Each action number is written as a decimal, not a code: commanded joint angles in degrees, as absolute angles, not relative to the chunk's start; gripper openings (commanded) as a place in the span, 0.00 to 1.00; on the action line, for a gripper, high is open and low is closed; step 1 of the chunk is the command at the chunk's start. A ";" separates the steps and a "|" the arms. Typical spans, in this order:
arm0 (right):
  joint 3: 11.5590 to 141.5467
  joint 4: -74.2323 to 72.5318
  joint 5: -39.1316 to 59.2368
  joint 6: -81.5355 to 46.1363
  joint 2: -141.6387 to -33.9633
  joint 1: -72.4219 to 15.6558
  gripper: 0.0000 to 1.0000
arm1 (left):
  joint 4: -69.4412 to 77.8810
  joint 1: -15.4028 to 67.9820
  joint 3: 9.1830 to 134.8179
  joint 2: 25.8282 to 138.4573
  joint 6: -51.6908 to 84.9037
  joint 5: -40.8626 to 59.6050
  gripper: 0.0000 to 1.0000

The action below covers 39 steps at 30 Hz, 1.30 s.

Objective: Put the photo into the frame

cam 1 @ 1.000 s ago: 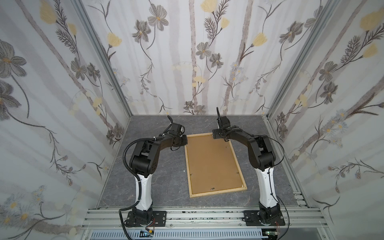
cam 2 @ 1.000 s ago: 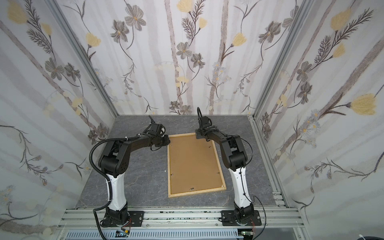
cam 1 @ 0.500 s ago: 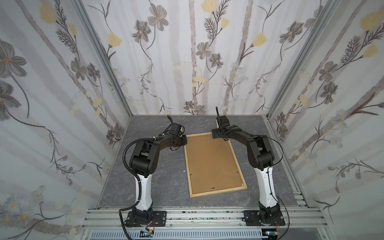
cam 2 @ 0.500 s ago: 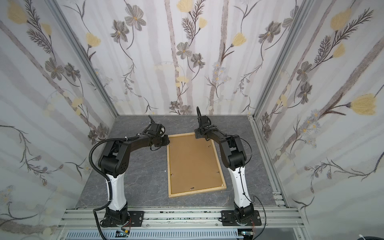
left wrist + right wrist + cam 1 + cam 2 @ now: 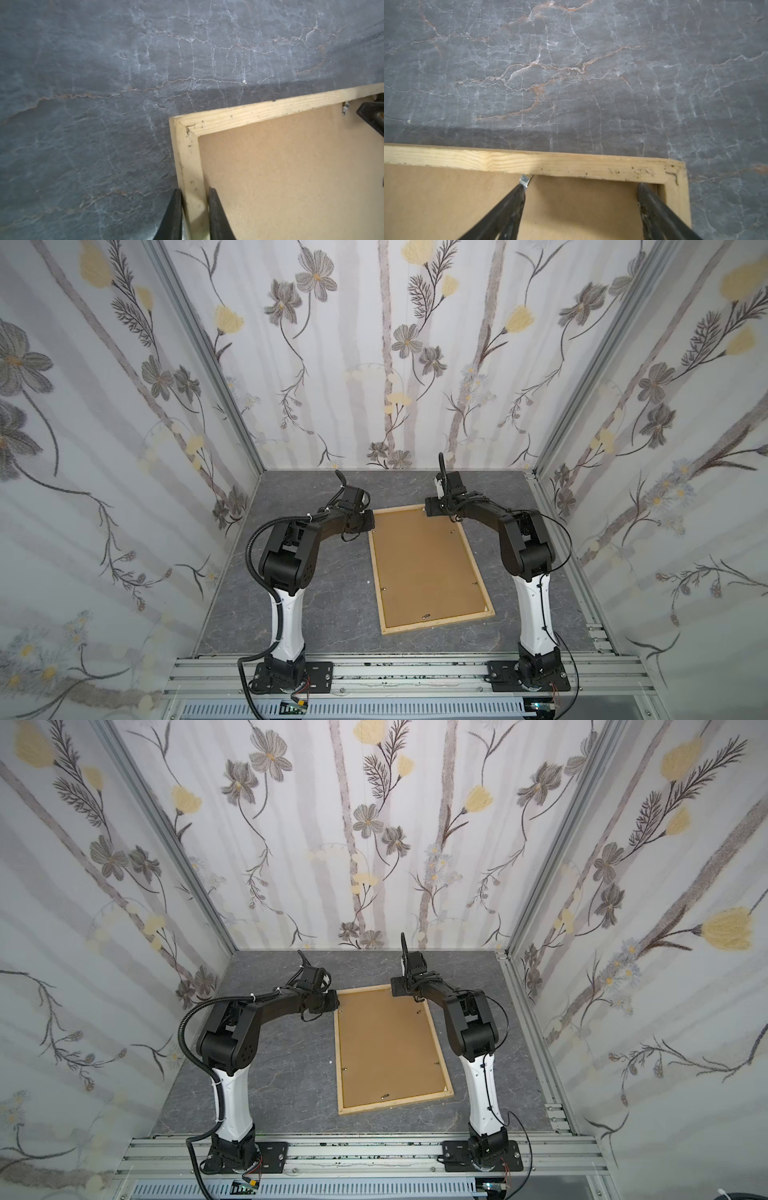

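Left gripper (image 5: 194, 193): black fingers pinching the left side strip of the light natural-wood rectangular picture frame (image 5: 438, 621), near its far corner. Right gripper (image 5: 581, 187): spread wide, tips on the brown fibreboard backing panel (image 5: 424, 568) inside the far right corner, one tip at a small metal tab (image 5: 524, 179). Frame: back side up, mid-surface, between both arms. Dark grey marbled surface (image 5: 324, 593); floral wallpapered walls (image 5: 374, 344).

This is a robot lab test cell, not a lived-in room. Floral wallpaper panels (image 5: 374, 364) on three sides hang between bare aluminium posts (image 5: 212, 364) around a grey stone-look table (image 5: 332, 597). A left arm (image 5: 286, 564) and a right arm (image 5: 528, 556) are bolted to an aluminium rail (image 5: 415, 672) at its front.
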<state>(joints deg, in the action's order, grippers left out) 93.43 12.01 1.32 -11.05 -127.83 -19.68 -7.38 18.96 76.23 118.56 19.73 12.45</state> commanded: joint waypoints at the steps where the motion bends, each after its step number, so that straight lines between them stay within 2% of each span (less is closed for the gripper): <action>1: 91.54 11.40 1.84 -12.22 -125.24 -19.09 0.84 | -13.97 18.24 75.94 118.80 17.91 12.97 0.16; 10: 86.04 12.15 -3.58 -13.58 -119.26 -17.63 0.87 | -14.52 17.12 76.68 118.31 18.35 12.25 0.19; 13: 82.58 12.13 -4.02 -13.87 -116.27 -17.15 0.87 | -15.57 17.00 78.33 118.93 18.28 11.83 0.31; 17: 76.20 11.73 -2.52 -14.37 -111.95 -16.10 0.84 | -17.76 16.55 81.60 119.22 18.71 10.66 0.56; 21: 68.80 10.19 -0.20 -15.32 -107.71 -14.97 0.78 | -19.22 16.87 84.32 117.76 19.62 10.17 0.65; 23: 64.55 8.84 1.61 -16.05 -104.95 -14.55 0.71 | -19.80 17.96 85.25 116.43 19.69 9.49 0.68; 27: 57.34 7.24 3.71 -17.11 -99.98 -14.15 0.65 | -21.90 21.76 87.07 115.47 19.17 8.54 0.70; 31: 51.00 6.37 5.79 -18.08 -95.43 -13.89 0.51 | -21.19 26.11 87.89 116.24 20.32 10.85 0.71; 35: 45.86 5.55 6.31 -18.98 -92.08 -13.82 0.48 | -16.91 29.13 88.34 118.42 23.79 17.39 0.71; 39: 42.14 4.42 6.59 -19.68 -90.23 -13.80 0.46 | -15.86 32.46 91.95 121.77 25.53 19.61 0.71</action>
<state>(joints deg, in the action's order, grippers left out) 43.90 6.35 5.96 -18.50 -91.96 -13.87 -18.61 30.72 89.78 120.33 23.18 16.14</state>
